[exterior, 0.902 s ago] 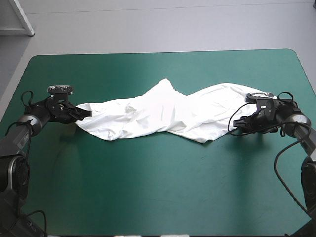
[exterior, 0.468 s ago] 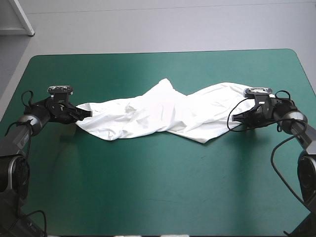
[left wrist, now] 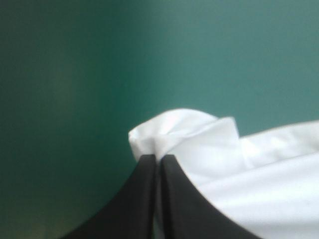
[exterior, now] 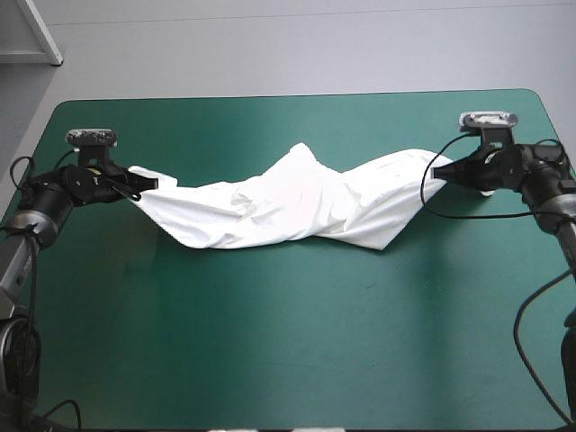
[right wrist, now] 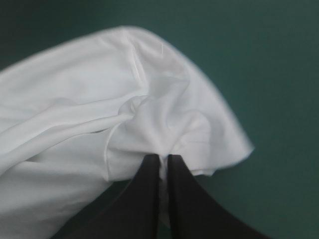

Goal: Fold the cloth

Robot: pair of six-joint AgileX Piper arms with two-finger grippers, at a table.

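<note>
Across the teal-green tabletop (exterior: 288, 342), white T-shirt (exterior: 297, 202) stretched end to end; left pincer (exterior: 151, 183) nipped tight on one end, right pincer (exterior: 439, 175) on the other.

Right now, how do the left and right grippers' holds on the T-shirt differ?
Left gripper pinches a small folded corner at the T-shirt's left end; little cloth shows past its tips. Right gripper bites a bunched gather at the right end; cloth spreads wide ahead. Both are shut on the T-shirt, strung between them.
</note>
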